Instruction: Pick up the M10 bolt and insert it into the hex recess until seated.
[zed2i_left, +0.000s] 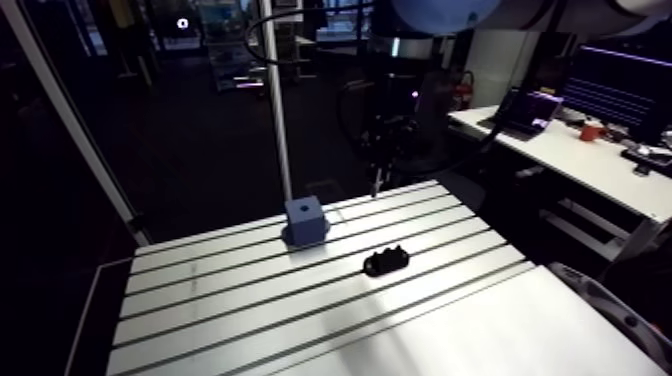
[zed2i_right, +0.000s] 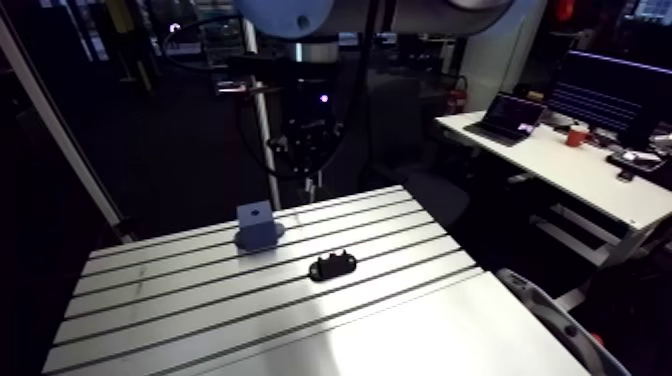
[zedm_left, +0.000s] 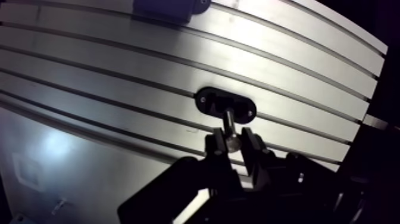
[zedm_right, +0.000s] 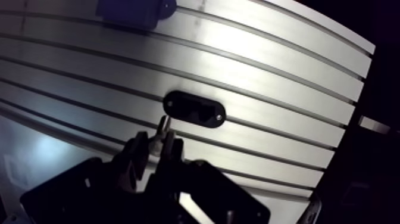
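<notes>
M10 bolt (zedm_left: 229, 120) is in the tool's (zedm_left: 232, 142) grip: in the wrist view you see its pale metal shank standing out ahead of the two dark fingers (zedm_left: 216, 145), which are drawn in close on either side of it and clamp its lower end. The bolt's free end points toward the table (zed2i_left: 250, 300).

Ahead of the fingers, a black holder (zedm_left: 226, 104) of flat oval shape lies on the table over one of the slots. You can see darker openings in its top face, but you cannot tell their shape. The two eyes of the wrist view disagree here: in one the bolt's tip overlaps the holder, and in the other it sits just beside it, so the bolt is up off the holder and not touching it.

From the arm view, you find the tool hanging over the middle of the table, high above the surface. A blue block (zed2i_left: 304, 218) stands upright on the table, well apart from the black holder and further back.
</notes>
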